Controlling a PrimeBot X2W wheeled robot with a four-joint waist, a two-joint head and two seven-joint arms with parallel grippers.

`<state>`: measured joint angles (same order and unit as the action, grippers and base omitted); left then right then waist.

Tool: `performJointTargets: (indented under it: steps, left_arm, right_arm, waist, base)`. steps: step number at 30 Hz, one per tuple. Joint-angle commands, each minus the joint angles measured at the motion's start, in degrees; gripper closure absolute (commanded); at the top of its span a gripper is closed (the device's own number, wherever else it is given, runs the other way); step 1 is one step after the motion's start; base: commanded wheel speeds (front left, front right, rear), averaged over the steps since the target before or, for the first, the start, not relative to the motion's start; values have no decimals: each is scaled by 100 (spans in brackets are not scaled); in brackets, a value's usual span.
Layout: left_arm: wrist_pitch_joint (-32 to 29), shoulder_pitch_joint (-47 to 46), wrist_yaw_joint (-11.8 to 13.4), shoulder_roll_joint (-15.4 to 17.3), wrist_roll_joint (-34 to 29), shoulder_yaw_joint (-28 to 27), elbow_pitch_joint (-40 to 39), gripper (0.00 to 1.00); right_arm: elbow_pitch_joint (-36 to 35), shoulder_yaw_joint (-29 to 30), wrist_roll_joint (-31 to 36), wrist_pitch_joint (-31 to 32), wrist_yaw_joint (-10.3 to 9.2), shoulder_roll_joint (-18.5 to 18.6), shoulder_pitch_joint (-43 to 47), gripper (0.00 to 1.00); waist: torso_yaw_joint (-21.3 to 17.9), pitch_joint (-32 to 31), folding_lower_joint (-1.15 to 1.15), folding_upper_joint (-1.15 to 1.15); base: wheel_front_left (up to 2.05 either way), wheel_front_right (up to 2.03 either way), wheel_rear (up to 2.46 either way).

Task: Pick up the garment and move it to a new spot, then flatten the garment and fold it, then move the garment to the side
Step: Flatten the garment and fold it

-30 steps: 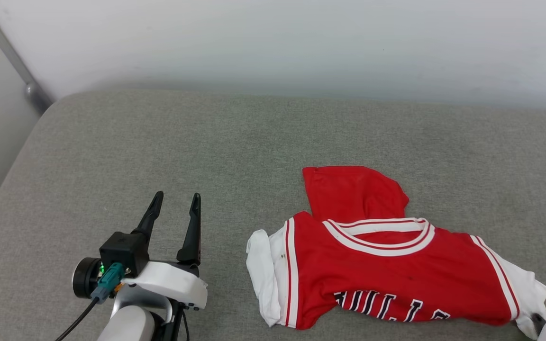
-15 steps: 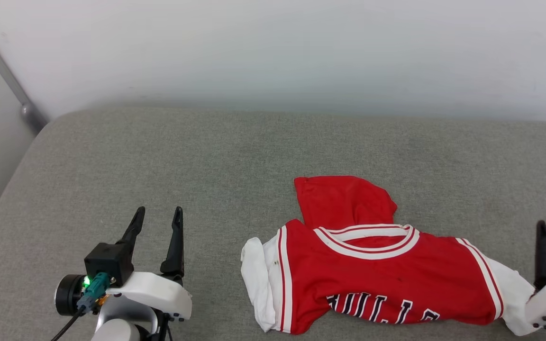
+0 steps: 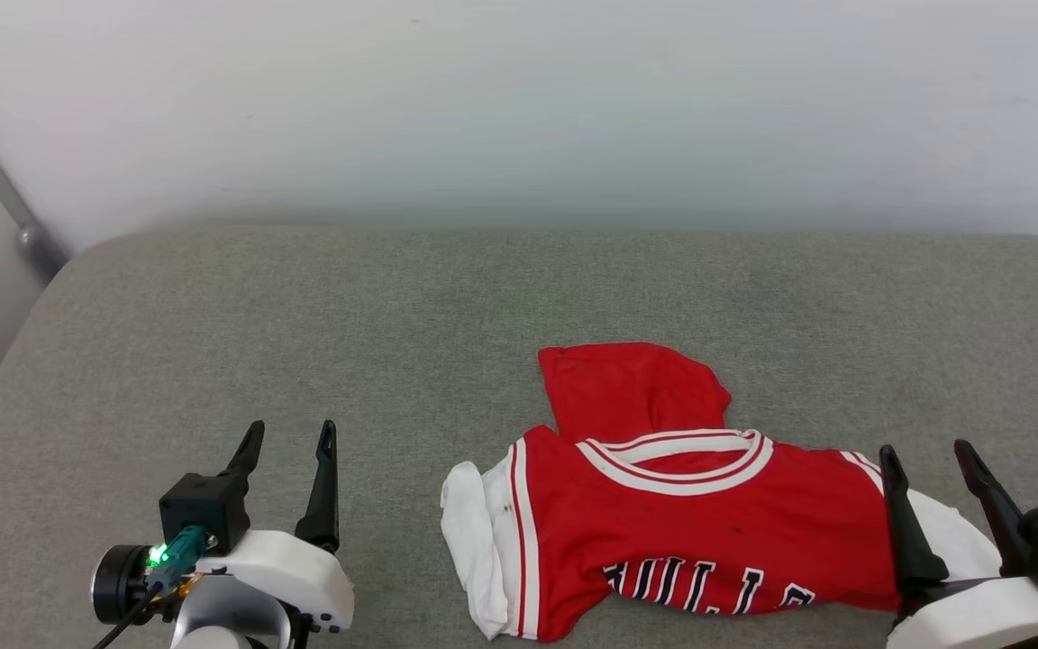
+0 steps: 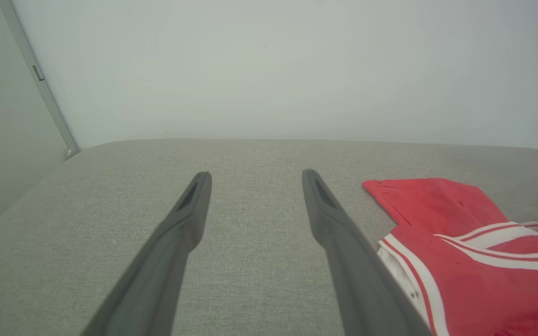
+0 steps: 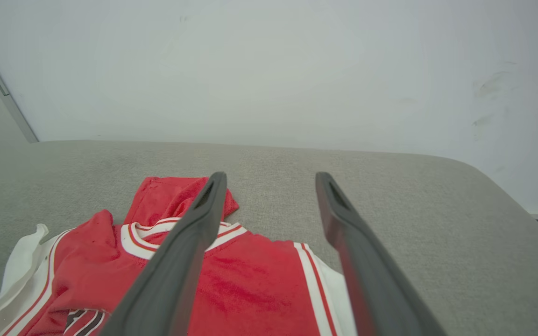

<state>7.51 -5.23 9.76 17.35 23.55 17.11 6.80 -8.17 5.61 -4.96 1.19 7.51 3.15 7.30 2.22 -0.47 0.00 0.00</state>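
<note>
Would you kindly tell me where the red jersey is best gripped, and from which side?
Grip the jersey by its white sleeves: the left sleeve bunched at the outer edge, the right sleeve by the open right gripper. Come from above at each side; bunched cloth likely pinches easily.

Lighting: bright, even, diffuse. Soft shadow band at the wall [image 3: 519, 108] base. Wrist views: near fingers [image 4: 154, 280] out of focus.
</note>
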Motion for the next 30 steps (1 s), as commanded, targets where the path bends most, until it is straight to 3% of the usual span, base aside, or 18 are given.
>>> performJointTargets:
  steps: [1,6,10,11,14,22,28,29,30]
  left_arm:
    - [-68,-30,-13,31,-13,53,-22,0]
    - [-462,-327,-268,73,-82,359,58,0]
    - [-1170,-756,-783,171,-4,755,279,0]
    - [-1606,-952,-1033,222,80,931,425,0]
    - [-2321,-1187,-1316,345,194,1152,676,0]
    - [-3525,-1473,-1611,623,508,1518,1156,0]
    - [-4569,-1215,-1682,614,905,1896,1579,0]
    - [-4723,-1135,-1691,586,997,1946,1607,4]
    - [-4853,-1072,-1699,566,1071,1986,1614,53]
  right_arm:
    - [-130,-113,-62,11,-4,-26,77,0]
    - [-334,-281,-101,105,-4,-29,127,0]
    - [-418,-389,-107,178,-4,-28,53,0]
    - [-436,-418,-124,169,-3,-28,-12,0]
    - [-435,-473,-117,175,-3,-30,-65,0]
    - [-377,-616,-126,61,-3,-30,-260,0]
    - [-241,-612,-168,-25,-3,-30,-379,0]
    - [-217,-606,-193,-33,-3,-29,-385,0]
    - [-196,-595,-208,-37,-3,-29,-387,0]
  waist:
    - [-92,10,0,0]
    - [-250,81,0,0]
    - [-416,210,0,0]
    - [-498,274,0,0]
    - [-618,391,0,0]
    - [-913,780,0,0]
    - [-1054,943,0,0]
    - [-1066,949,0,0]
    - [-1076,957,0,0]
  base:
    - [0,0,0]
    - [0,0,0]
    - [0,0,0]
    - [0,0,0]
    - [0,0,0]
    - [0,0,0]
    - [0,0,0]
    - [0,0,0]
    - [0,0,0]
